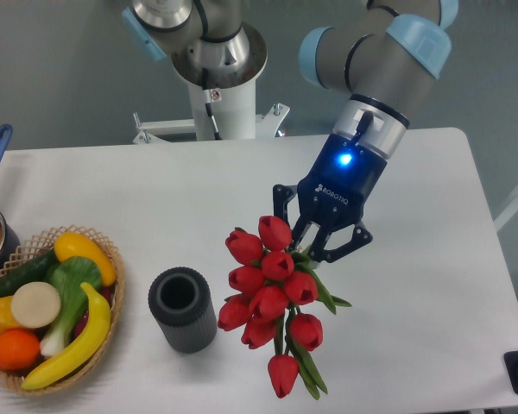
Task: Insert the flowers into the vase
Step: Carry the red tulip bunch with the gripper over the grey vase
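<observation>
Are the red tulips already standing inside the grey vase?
No, the flowers hang in the gripper to the right of the vase, whose opening shows nothing inside.

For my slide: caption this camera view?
Claw holding red artificial tulips right of the ribbed dark grey vase.

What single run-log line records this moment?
gripper: shut on flowers | flowers: held, beside vase | vase: upright, empty | insertion: not yet done
</observation>
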